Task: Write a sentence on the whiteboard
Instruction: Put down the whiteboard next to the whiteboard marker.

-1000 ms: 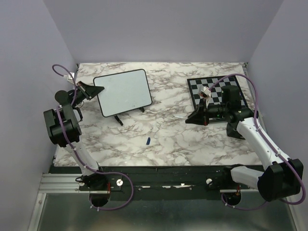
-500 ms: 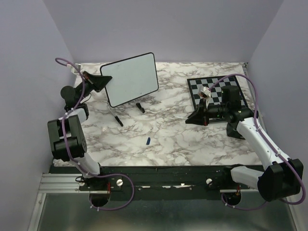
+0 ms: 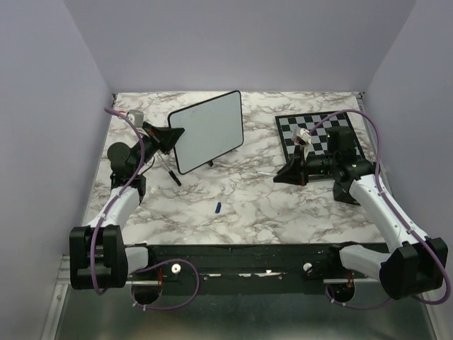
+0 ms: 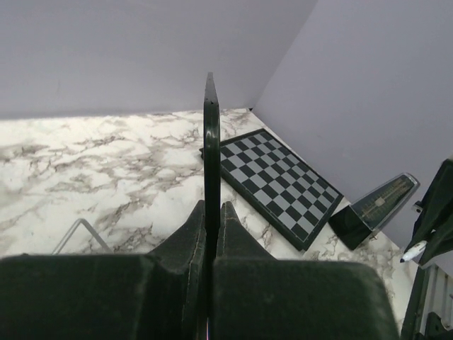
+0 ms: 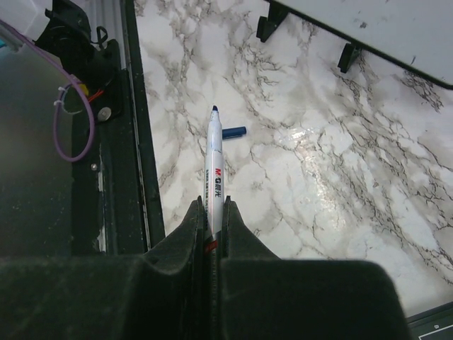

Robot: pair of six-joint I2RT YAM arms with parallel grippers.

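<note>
The left claw (image 4: 211, 212) is clamped on the thin black frame of the whiteboard (image 3: 209, 131), pinching its left edge so that the wrist view sees the board edge-on. The right claw (image 5: 211, 207) is closed around the rear of a white marker (image 5: 214, 163), blue tip bared and pointing away from the fingers.

The board stands steeply tilted at the rear left of the bench (image 3: 283, 212), well apart from the marker. The 2 black feet (image 5: 271, 27) of a separate stand show under its lower edge. They rest on the marble. Its face shows only a few specks, so no sentence looks begun.

The board looks stiff, light and glossy. A 1-sided pinch on so narrow a frame will likely let it swing or slip under pen pressure, so a hold at mid-edge and a light stroke seem wise. The marker's smooth barrel could twist in the grip.

The barrel reads "M&G". The blue cap (image 3: 219, 207) lies loose mid-bench, and a chessboard (image 3: 318, 134) sits at the rear right.
</note>
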